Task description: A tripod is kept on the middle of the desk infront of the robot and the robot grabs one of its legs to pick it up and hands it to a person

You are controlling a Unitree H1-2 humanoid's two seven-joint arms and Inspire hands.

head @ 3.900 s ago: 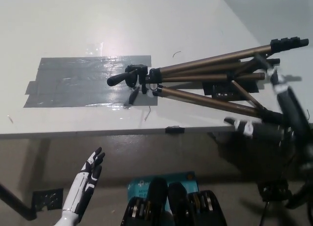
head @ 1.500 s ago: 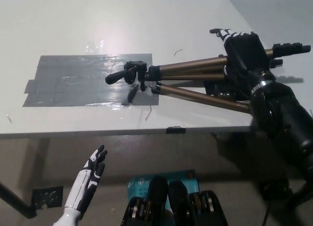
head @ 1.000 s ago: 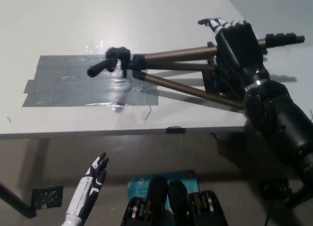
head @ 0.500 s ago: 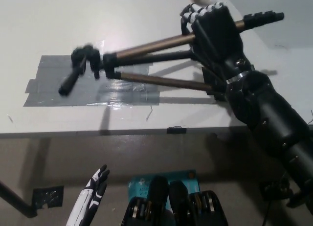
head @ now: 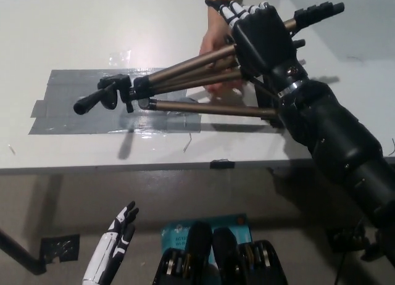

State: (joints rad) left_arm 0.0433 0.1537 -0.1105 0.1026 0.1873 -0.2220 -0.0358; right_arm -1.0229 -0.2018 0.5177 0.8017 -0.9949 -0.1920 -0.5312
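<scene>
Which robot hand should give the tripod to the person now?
The right hand. Its fingers are already closed around the tripod, lifted close to the person's hand. The left hand hangs open, low below the desk edge.

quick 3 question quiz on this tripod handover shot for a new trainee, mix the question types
1. True or false: the black right hand is closed around the legs of the tripod.
2. Multiple choice: where is the white left hand? A) on the tripod head B) low at the lower left, below the desk edge, holding nothing C) on the grey tape patch
3. Fill in: a person's hand reaches in from the top of the picture toward the tripod's ____.

Key: 1 true; 2 B; 3 legs
</scene>
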